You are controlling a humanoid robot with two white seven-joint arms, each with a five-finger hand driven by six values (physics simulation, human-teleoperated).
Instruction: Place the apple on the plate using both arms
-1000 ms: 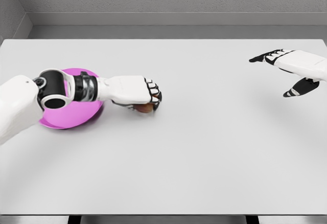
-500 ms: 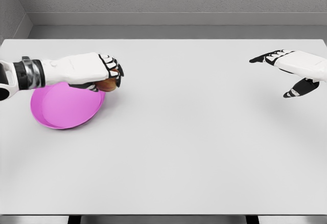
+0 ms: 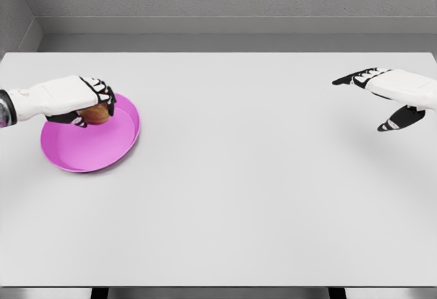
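Note:
A magenta plate (image 3: 102, 152) lies on the white table at the left. My left hand (image 3: 92, 102) reaches in from the left edge and hovers over the plate's far half, its fingers curled around a reddish-brown apple (image 3: 95, 114). Only the apple's lower part shows under the fingers. I cannot tell whether the apple touches the plate. My right hand (image 3: 382, 101) hangs above the table at the far right, fingers spread, thumb pointing down, holding nothing.
The white table (image 3: 232, 196) spreads across the whole view, its front edge running along the bottom. A grey wall runs behind its far edge.
My left hand has carried the apple leftward from the table's middle-left to above the plate. The forearm has drawn back out of view. The right hand has barely moved.

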